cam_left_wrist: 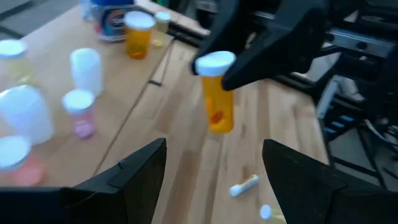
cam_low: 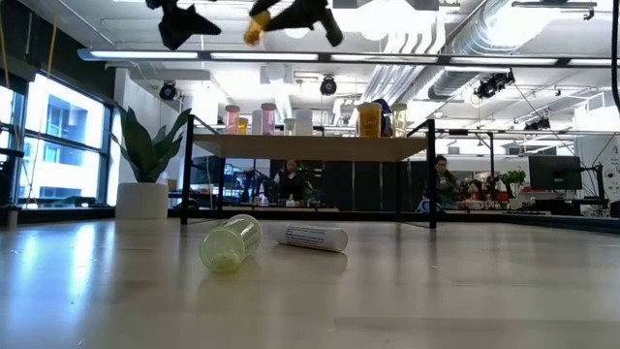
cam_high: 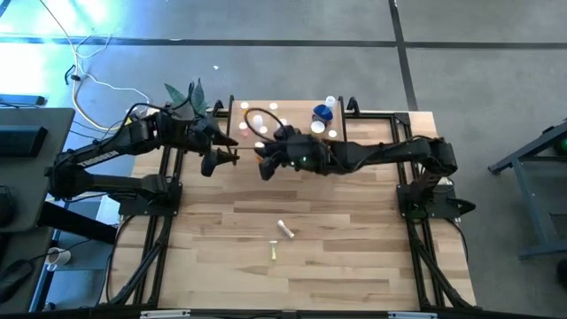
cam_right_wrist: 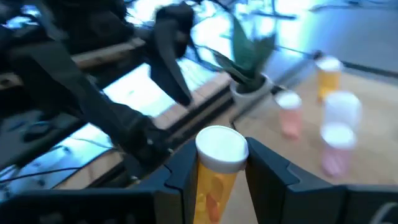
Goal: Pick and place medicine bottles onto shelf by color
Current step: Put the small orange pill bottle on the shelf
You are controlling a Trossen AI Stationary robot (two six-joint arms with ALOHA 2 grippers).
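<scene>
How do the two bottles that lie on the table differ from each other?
In the low view, the yellow-green bottle is wider and see-through, and one round end faces the camera. The white bottle is slimmer, opaque and printed, and shows its long side. In the high view, the white bottle lies nearer the shelf than the yellow-green bottle. Both lie on their sides, untouched.

Grey floor (cam_high: 266, 27) crossed by dark seams beyond the wooden table (cam_high: 292, 266), with white cables (cam_high: 97, 75) trailing at far left. Bright windows (cam_low: 58, 145) at left, exposed ducts (cam_low: 484, 39) overhead, people seated at far desks (cam_low: 484, 199).
</scene>
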